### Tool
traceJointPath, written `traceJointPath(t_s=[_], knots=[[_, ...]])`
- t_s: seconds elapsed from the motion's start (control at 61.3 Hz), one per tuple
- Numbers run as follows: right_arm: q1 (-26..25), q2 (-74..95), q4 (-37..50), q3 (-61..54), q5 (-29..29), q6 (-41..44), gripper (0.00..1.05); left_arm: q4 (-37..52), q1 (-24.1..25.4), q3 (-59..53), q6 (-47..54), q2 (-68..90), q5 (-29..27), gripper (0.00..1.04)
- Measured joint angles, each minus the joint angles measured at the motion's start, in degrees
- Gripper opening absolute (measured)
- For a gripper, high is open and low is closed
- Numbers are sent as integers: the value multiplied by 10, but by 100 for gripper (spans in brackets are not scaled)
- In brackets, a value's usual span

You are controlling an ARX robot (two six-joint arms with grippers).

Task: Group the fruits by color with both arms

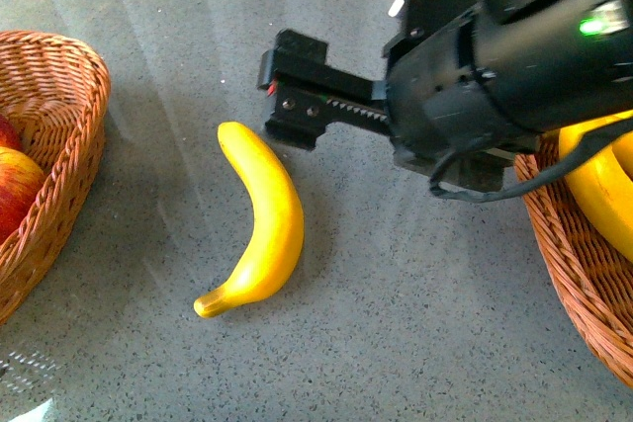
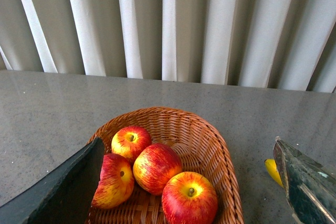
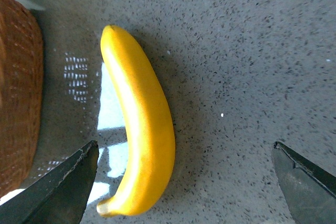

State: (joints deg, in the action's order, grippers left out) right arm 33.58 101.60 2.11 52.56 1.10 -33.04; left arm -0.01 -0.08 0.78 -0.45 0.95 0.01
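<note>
A loose banana (image 1: 259, 219) lies flat on the grey speckled table (image 1: 415, 323), about midway between two wicker baskets. Its curve bows toward the robot's right, and its stem end points toward the robot. Nothing touches it, and the table around it is bare. The right gripper (image 3: 185, 145) hovers over it with its two black fingers (image 3: 63, 182) spread wide, one on each side of the fruit. They are clear of the banana and hold nothing. From the front, the toothed rail of this gripper sits just beyond the banana's far end. The bulky black right arm (image 1: 514, 66) behind it fills the upper right of that view. It carries a small green light (image 1: 593, 25), and a black cable (image 1: 495, 190) loops under it. The arm hides part of the right basket (image 1: 574, 274), where more bananas (image 1: 603, 185) already lie. The left basket (image 1: 59, 145) stands at the left edge of the front view, well apart from the loose banana. It holds four red apples (image 2: 156, 166) with yellow patches, packed close together. The left gripper (image 2: 188, 141) hangs above this basket with its fingers (image 2: 68, 187) wide apart and empty. A sliver of the loose banana shows past one of them. Pale pleated curtains (image 2: 210, 24) hang behind the table's far edge.
</note>
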Motion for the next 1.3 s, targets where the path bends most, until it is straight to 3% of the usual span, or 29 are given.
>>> traceJointPath(t_s=[0.424,0.962,1.305], knots=[[61,125,-50,106,-64,81,96,0,0,0,0,0,0,96],[88,200,-67,147,-90,121,95,0,0,0,0,0,0,96],[87,200,-58,138,-90,111,43,0,0,0,0,0,0,96]])
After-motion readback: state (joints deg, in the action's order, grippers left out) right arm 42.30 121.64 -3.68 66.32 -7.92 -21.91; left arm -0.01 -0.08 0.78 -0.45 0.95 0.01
